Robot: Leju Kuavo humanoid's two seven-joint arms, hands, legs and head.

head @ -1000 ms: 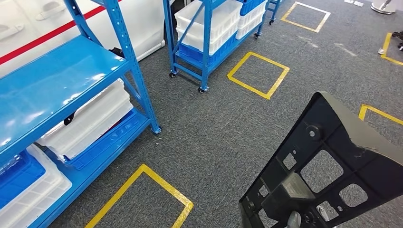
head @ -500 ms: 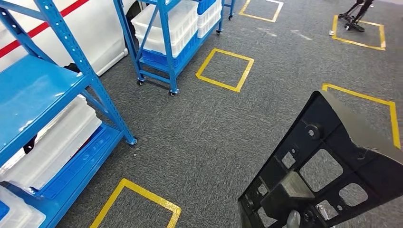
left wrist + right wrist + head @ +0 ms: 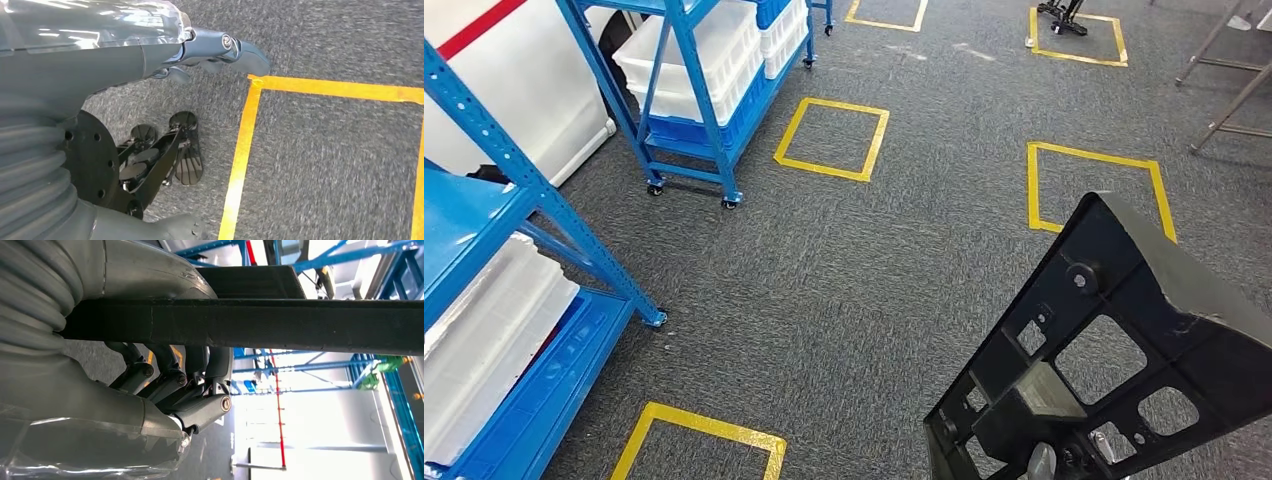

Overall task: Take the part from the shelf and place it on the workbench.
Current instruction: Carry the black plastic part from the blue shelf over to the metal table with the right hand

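1. Low right of the head view: black part (image 3: 1114,370) off the shelf, carried over carpet.
2. Right hand (image 3: 175,390) fingers wrapped on the part's edge; left hand (image 3: 220,50) hangs, grip unclear.
3. Blue shelf (image 3: 494,250) has slid leftward since a second ago: robot turning away, workbench legs just coming into view.

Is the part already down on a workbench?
No, the black part is up over the grey carpet, gripped by the right robot hand.

Grey carpet (image 3: 864,260) marked with yellow squares (image 3: 832,138). Blue shelving (image 3: 519,330) with white bins (image 3: 479,335) stands far left of the hand; a wheeled rack (image 3: 699,90) stands beyond, beside a white vehicle (image 3: 519,80).
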